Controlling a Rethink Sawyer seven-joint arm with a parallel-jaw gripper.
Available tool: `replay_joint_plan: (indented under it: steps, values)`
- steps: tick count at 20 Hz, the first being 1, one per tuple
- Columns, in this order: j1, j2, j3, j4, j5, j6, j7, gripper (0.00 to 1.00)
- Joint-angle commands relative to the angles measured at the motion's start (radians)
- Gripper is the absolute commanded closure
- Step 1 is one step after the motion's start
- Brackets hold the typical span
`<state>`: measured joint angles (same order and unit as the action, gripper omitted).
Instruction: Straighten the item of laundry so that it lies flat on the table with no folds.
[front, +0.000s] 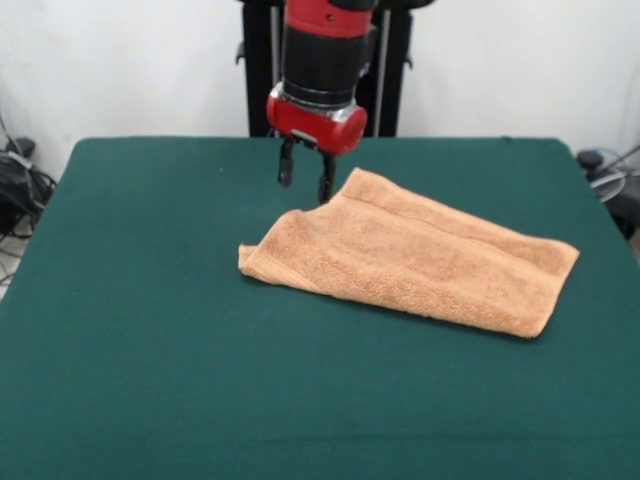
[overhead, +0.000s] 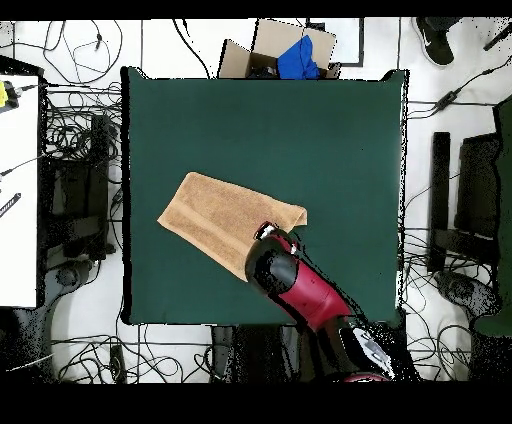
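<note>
One folded terry towel (front: 420, 258) on green felt table (front: 150, 330)

Front view: towel (front: 415, 260) lying on worktop (front: 150, 330), sitting slightly toward 3 o'clock of centre, long axis running from 10 to 4 o'clock. Pincer (front: 306, 176) hanging above worktop at towel's 11 o'clock, just beside far edge, fingers apart. Overhead view: arm (overhead: 300, 290) reaching in from 5 o'clock, covering towel's (overhead: 215, 215) near corner. Cardboard box (overhead: 262, 50) sitting beyond worktop's (overhead: 340, 130) 12 o'clock edge.
</note>
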<state>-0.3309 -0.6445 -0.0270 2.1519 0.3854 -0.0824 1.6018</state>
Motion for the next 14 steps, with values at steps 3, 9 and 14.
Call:
replay_joint_plan:
  steps: [3, 9, 14]
  values:
    - [-0.067, 0.111, 0.059, -0.079, -0.038, -0.028, 0.186, 0.00]
    - [-0.101, 0.138, 0.087, -0.098, -0.077, -0.061, 0.186, 0.00]
    - [-0.111, 0.137, 0.101, -0.097, -0.095, -0.072, 0.201, 0.00]
